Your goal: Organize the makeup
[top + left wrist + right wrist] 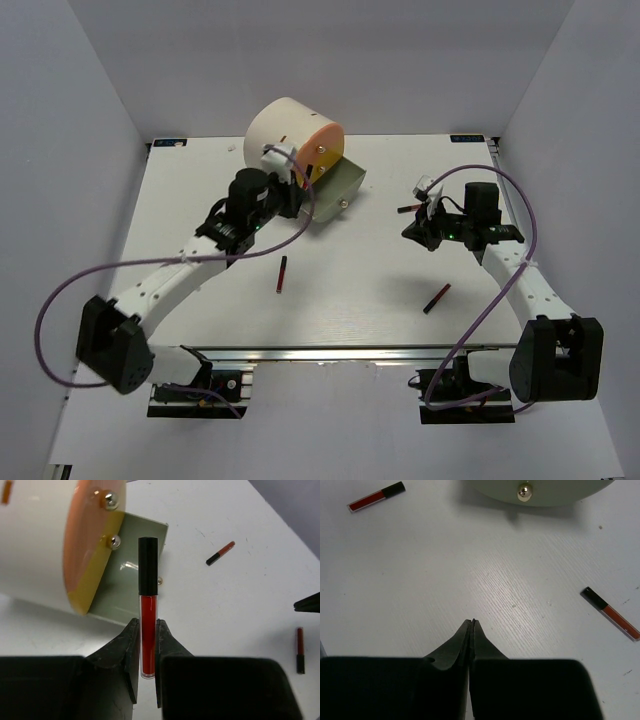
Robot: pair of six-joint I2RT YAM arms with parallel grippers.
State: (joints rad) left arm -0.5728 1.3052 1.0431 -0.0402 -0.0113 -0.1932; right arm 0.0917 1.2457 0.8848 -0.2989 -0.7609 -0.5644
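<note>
A red stick (pixel 148 605) is clamped in the left gripper (pixel 147 647), cap aimed at the drawer (pixel 125 590) just ahead, likely for dropping in. The right gripper (pixel 471 630) is shut on nothing, loose sticks (pixel 612 614) lying either side.

Red-black stick (pixel 148 607) in left fingers (pixel 125 650); second stick (pixel 282 273), third stick (pixel 436 298), fourth stick (pixel 408 209) flat.

The stick (pixel 148 611) looks glossy clear plastic, the knob (pixel 523 492) shiny metal, the table (pixel 470 570) matt, finely grooved.

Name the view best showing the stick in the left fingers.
Left wrist: the red stick stands full length, clamped between the fingers. The top view shows it only small at the fingertips; the right wrist misses it.
</note>
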